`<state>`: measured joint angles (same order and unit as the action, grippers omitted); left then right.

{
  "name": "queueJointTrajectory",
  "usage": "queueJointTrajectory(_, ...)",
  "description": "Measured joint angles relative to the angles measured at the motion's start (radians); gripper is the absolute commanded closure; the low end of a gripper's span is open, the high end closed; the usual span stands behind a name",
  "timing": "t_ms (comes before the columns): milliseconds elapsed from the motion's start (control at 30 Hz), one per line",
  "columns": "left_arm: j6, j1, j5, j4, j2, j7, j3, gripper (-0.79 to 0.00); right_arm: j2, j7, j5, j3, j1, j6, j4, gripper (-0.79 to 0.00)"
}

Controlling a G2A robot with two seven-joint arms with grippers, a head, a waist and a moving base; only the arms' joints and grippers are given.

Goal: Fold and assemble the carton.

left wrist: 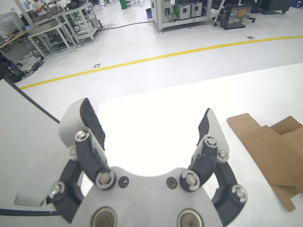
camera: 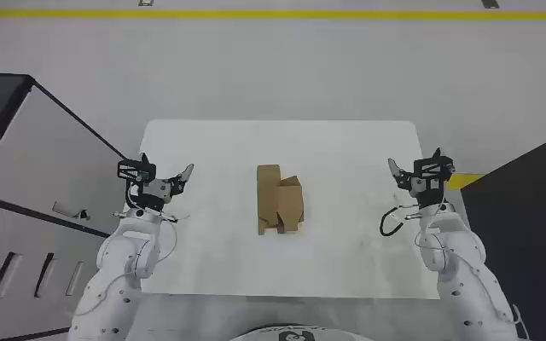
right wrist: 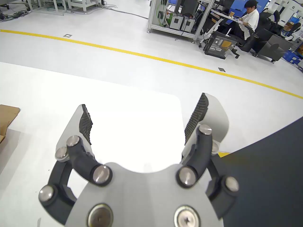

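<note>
Brown carton (camera: 280,201) flattened at table (camera: 358,153) centre; left claw (left wrist: 146,109), right claw (right wrist: 143,101) spread wide, empty.

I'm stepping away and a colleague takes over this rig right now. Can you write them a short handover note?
Left gripper: open, empty, over the left side of the table, apart from the carton.
Right gripper: open, empty, at the table's right edge.
Carton: lies mid-table between the arms, touched by neither.
Done: no fold visible yet; the carton is not assembled.
Left: grasp it, fold the flaps, assemble it.
</note>
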<state>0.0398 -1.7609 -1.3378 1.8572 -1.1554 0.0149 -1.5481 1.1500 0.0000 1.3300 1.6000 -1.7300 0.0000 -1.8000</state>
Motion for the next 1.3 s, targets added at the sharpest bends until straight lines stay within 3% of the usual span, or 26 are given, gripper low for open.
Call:
queueJointTrajectory(167, 0.017, -0.036, -0.027, 0.052, -0.006, -0.005, 0.072, -0.785, 0.0, 0.0, 0.0, 0.0, 0.0, 0.0, 0.0, -0.785)
queueJointTrajectory(467, 0.026, -0.036, -0.034, 0.058, -0.006, 0.012, 0.079, -0.785, 0.0, 0.0, 0.0, 0.0, 0.0, 0.0, 0.0, -0.785)
queueJointTrajectory(633, 0.08, -0.068, -0.17, 0.048, -0.005, 0.089, 0.15, -0.785, 0.0, 0.0, 0.0, 0.0, 0.0, 0.0, 0.0, -0.785)
queueJointTrajectory(867, 0.032, -0.072, -0.367, 0.006, -0.01, 0.162, 0.253, -0.785, 0.0, 0.0, 0.0, 0.0, 0.0, 0.0, 0.0, -0.785)
queueJointTrajectory(1133, 0.04, -0.07, -0.369, 0.006, -0.008, 0.154, 0.256, -0.785, 0.0, 0.0, 0.0, 0.0, 0.0, 0.0, 0.0, -0.785)
queueJointTrajectory(1300, 0.036, -0.055, -0.521, 0.01, -0.015, 0.077, 0.35, -0.785, 0.0, 0.0, 0.0, 0.0, 0.0, 0.0, 0.0, -0.785)
